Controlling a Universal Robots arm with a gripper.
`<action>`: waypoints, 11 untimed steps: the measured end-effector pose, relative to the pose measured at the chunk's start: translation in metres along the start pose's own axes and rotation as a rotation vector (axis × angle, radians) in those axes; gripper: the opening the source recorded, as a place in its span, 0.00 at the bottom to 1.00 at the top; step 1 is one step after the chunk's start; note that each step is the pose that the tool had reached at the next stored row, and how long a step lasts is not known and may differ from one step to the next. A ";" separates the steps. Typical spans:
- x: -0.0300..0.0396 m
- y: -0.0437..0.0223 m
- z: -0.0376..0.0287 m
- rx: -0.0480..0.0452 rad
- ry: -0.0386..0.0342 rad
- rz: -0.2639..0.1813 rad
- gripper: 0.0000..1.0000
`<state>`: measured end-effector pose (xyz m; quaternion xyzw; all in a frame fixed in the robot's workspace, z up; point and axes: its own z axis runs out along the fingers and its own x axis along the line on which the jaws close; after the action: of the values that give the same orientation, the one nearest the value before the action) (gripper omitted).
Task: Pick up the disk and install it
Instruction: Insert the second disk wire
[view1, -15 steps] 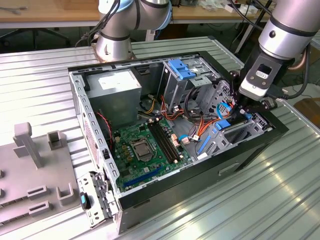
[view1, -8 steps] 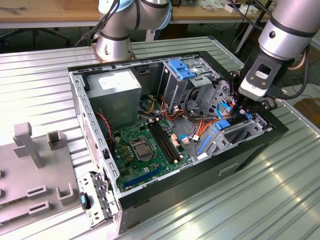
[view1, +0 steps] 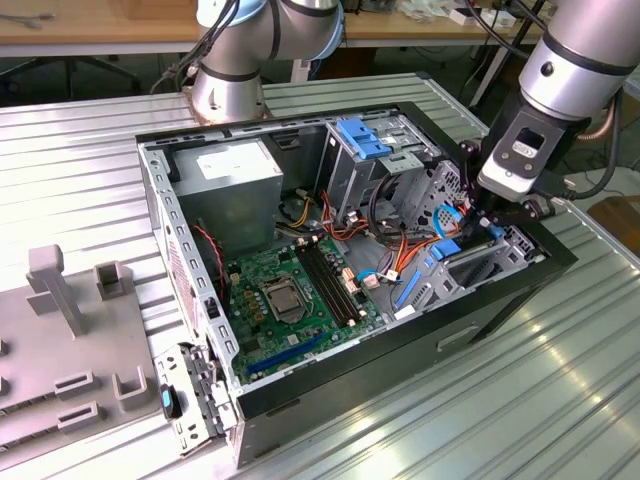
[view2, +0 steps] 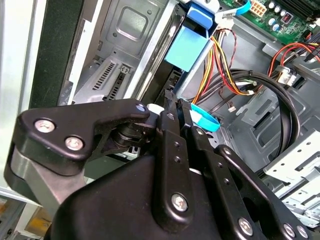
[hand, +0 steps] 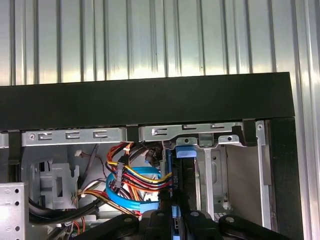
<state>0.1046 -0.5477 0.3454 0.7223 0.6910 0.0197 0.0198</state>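
Currently my gripper (view1: 497, 222) is lowered into the open computer case (view1: 300, 390) at the drive bay on the exterior view's right. My fingers (view2: 172, 120) are closed edge-on upon the disk (view2: 186, 47), which stands upright in the bay with its blue rail (hand: 185, 151) uppermost. Coloured cables (hand: 131, 176) lie just beside it. Case rests on a ribbed metal table (view1: 520, 400).

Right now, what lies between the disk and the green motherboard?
A tangle of red, orange and yellow wires with blue flat cables, seen in the exterior view between the disk and the motherboard.
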 end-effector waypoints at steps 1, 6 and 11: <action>0.0000 0.0000 -0.0004 0.0000 0.0007 0.000 0.17; -0.0051 0.0002 -0.0007 0.0014 0.0290 0.002 0.17; -0.0070 0.0004 -0.0009 0.0025 0.0533 0.003 0.17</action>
<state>0.1047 -0.5547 0.3463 0.7226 0.6902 0.0381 0.0005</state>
